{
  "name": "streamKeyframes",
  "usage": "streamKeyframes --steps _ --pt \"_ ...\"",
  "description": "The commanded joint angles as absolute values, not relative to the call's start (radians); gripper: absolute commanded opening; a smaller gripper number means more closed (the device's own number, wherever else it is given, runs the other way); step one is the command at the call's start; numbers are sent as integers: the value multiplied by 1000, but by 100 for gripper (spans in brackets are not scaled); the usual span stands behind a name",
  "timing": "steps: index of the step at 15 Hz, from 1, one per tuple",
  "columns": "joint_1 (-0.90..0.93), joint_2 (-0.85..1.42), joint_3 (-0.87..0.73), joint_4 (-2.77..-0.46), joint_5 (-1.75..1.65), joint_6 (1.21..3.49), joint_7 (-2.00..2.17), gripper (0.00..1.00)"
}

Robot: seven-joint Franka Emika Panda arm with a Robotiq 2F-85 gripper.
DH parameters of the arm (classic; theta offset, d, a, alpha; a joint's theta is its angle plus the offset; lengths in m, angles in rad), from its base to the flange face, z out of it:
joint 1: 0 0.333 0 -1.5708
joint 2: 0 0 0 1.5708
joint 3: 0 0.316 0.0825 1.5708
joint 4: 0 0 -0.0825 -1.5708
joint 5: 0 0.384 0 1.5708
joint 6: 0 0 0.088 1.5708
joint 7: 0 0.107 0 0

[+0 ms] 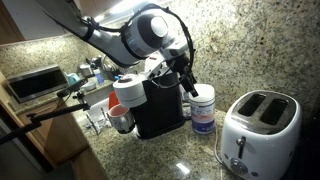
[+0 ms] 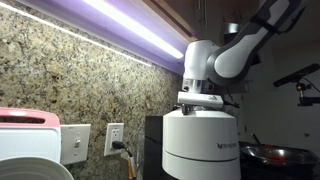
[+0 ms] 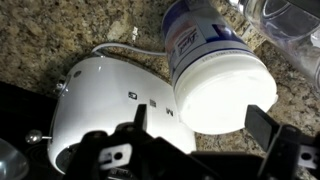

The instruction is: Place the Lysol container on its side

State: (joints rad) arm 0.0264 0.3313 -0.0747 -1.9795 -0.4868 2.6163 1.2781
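Observation:
The Lysol container (image 1: 203, 113) is a white canister with a white lid and a blue-purple label. It stands upright on the granite counter between the black coffee machine (image 1: 158, 108) and the white toaster (image 1: 258, 130). My gripper (image 1: 189, 88) hangs just above its top, also in an exterior view (image 2: 205, 100) over the container (image 2: 200, 145). In the wrist view the open gripper (image 3: 203, 125) has its fingers on either side of the lid (image 3: 225, 90), without touching it.
The toaster (image 3: 105, 110) stands close beside the container. A mug with a reddish inside (image 1: 125, 95) sits on the coffee machine's far side. A wall outlet (image 2: 115, 138) with a plugged cord and a pan (image 2: 270, 155) are nearby.

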Motion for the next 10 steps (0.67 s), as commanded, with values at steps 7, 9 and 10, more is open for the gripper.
streamKeyframes --steps 7,9,10 --pt "113 441 -168 -1842 -438 2615 1264 100" --pt "126 449 -178 -1826 -434 2608 1266 100" --pt "134 453 -185 -1818 -440 2613 1273 100"
